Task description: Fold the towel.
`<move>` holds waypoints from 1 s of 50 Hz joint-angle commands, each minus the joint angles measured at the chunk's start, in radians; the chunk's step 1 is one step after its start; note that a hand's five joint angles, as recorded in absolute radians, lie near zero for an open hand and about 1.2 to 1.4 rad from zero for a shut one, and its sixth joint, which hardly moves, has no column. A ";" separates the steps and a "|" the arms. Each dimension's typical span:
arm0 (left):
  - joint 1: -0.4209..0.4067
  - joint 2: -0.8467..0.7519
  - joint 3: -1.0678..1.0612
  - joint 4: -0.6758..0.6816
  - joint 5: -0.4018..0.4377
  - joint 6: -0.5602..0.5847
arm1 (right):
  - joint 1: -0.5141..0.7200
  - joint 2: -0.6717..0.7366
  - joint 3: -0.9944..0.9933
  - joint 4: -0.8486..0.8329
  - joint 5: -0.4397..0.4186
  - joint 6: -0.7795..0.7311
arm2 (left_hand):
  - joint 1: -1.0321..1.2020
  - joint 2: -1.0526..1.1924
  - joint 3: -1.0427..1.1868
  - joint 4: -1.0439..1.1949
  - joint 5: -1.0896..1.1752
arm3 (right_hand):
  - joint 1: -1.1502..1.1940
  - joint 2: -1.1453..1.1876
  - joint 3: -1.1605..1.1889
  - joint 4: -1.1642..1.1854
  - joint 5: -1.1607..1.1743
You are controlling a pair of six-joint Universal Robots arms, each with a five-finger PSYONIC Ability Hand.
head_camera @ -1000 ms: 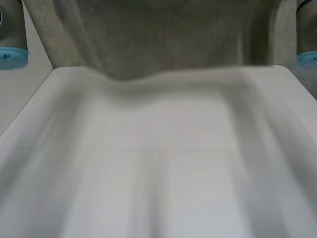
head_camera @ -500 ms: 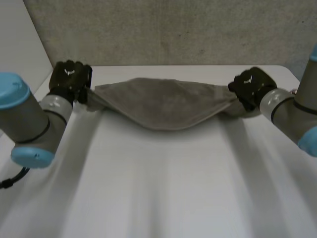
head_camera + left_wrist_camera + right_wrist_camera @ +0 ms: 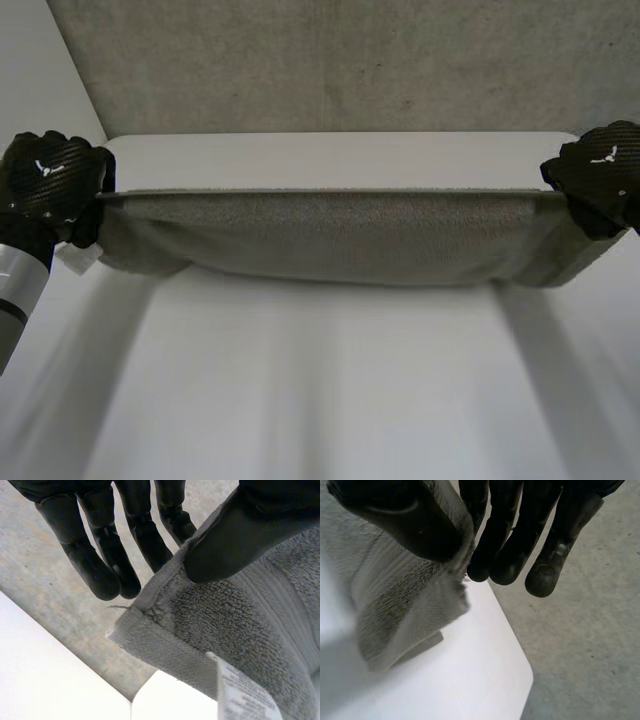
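Observation:
A grey towel (image 3: 330, 235) hangs stretched between my two hands above the white table (image 3: 330, 380), its top edge straight. My left hand (image 3: 52, 180) pinches the towel's left end; in the left wrist view its thumb (image 3: 235, 535) presses the towel (image 3: 240, 630) edge against the fingers (image 3: 100, 565), near a corner with a white label (image 3: 245, 695). My right hand (image 3: 600, 175) holds the right end; in the right wrist view its thumb (image 3: 395, 522) clamps the towel (image 3: 405, 605) corner against the fingers (image 3: 510, 550).
The table's far edge (image 3: 340, 138) meets a grey concrete floor (image 3: 330, 60). The table's rounded right corner (image 3: 520, 680) lies below my right hand. Bare white tabletop spreads in front of the towel.
Both hands have moved apart and toward the camera, pulling the towel taut. The towel went from a sagging bundle at the table's far side to a long stretched band.

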 commanded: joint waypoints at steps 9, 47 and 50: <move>-0.143 -0.566 0.409 -0.045 -0.068 0.037 | 0.087 0.509 -0.362 -0.002 0.084 0.013 | -0.040 -0.124 -0.157 -0.121 -0.261 | 0.073 0.058 0.058 0.057 0.025; -0.235 -0.524 0.473 -0.130 -0.237 -0.070 | 0.196 0.403 -0.197 -0.260 0.261 0.217 | -1.258 -1.342 -1.375 -1.339 -1.479 | -1.149 -1.164 -1.164 -1.165 -1.197; -0.233 -0.482 0.420 -0.102 -0.237 -0.077 | 0.194 0.355 -0.111 -0.237 0.261 0.212 | -1.258 -1.342 -1.375 -1.339 -1.479 | -1.149 -1.164 -1.164 -1.165 -1.197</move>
